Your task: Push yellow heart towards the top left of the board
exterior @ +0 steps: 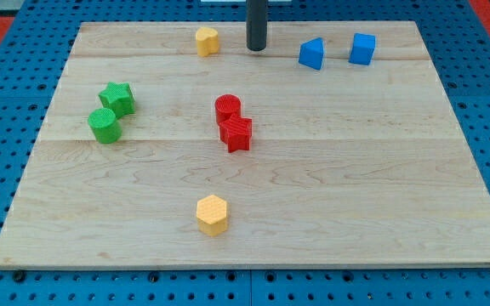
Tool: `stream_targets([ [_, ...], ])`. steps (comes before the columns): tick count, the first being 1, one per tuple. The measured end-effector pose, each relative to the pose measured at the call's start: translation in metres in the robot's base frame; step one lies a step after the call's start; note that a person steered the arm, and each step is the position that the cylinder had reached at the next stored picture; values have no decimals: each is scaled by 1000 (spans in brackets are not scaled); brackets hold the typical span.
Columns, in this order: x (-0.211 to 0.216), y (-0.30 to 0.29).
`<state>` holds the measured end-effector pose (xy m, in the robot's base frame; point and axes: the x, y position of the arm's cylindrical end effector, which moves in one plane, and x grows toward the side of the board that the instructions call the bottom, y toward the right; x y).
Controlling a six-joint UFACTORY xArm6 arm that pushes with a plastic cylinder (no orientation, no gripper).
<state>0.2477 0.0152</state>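
Note:
A yellow heart (pixel 207 40) sits near the top edge of the wooden board (pixel 356 187), a little left of centre. My tip (pixel 256 48) is down on the board just to the heart's right, a short gap apart from it. A second yellow block, a hexagon (pixel 213 214), lies near the view's bottom centre, far from the tip.
A green star (pixel 118 98) and a green cylinder (pixel 104 125) touch at the left. A red cylinder (pixel 227 109) and a red star (pixel 236 133) touch at the centre. Two blue blocks (pixel 311 53) (pixel 362 48) sit at the top right.

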Motion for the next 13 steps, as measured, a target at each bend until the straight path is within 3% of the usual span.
stream_targets([
  [12, -28, -20],
  [13, -26, -68],
])
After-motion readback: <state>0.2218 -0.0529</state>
